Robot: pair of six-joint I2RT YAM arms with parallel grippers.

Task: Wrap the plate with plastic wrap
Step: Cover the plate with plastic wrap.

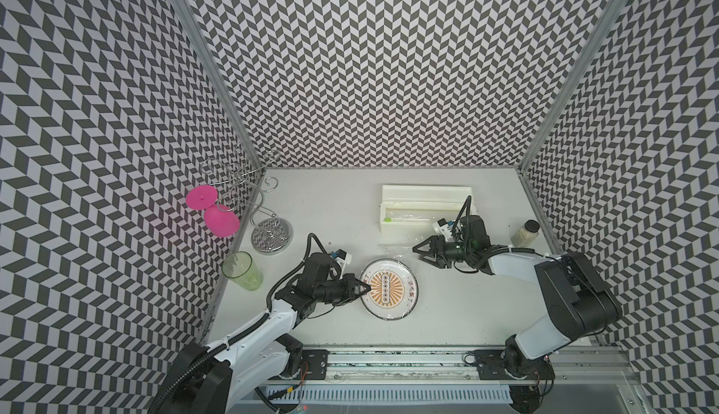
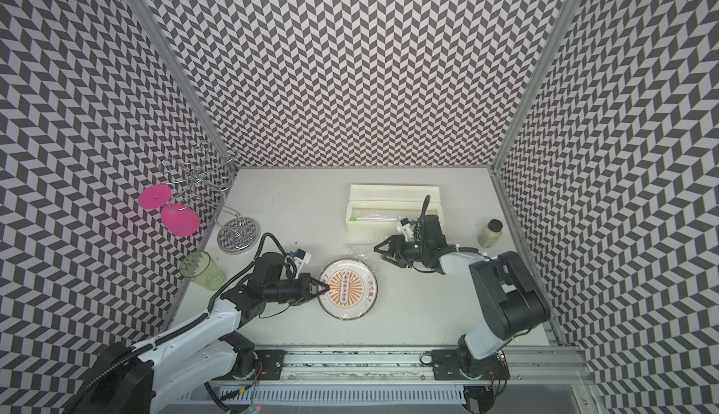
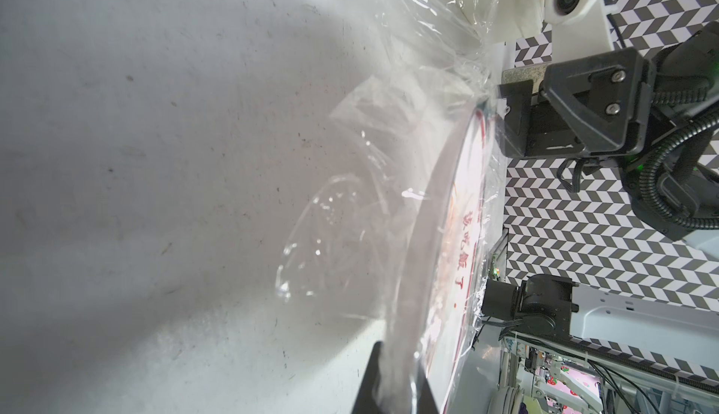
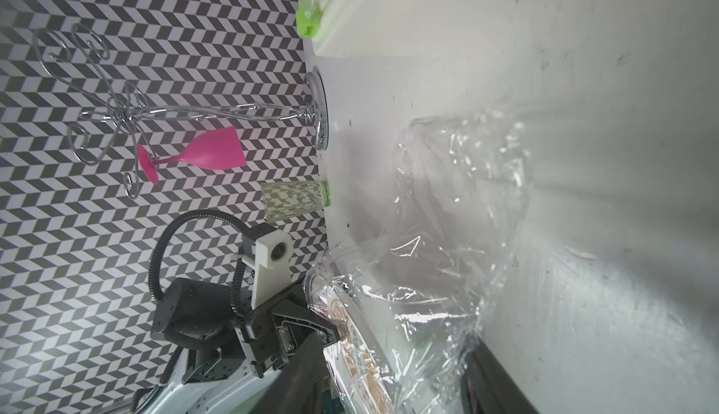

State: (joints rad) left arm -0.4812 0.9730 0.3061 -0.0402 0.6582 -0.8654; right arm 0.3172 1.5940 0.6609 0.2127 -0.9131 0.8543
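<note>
The plate (image 1: 389, 288) is held up above the table, mid-way across, under the plastic wrap (image 4: 447, 260), whose loose tail trails off its far-right edge. The left gripper (image 1: 365, 288) is clamped on the plate's left rim; the right gripper (image 1: 419, 253) hovers at that tail, jaws apart. Tucking seems in hand: next, pinch the tail and draw it under the rim.

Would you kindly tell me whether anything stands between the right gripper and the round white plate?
Nothing solid does: only loose transparent plastic wrap hangs above the grey table between the right gripper and the round white plate. The cream-white dispenser box sits farther back.
</note>
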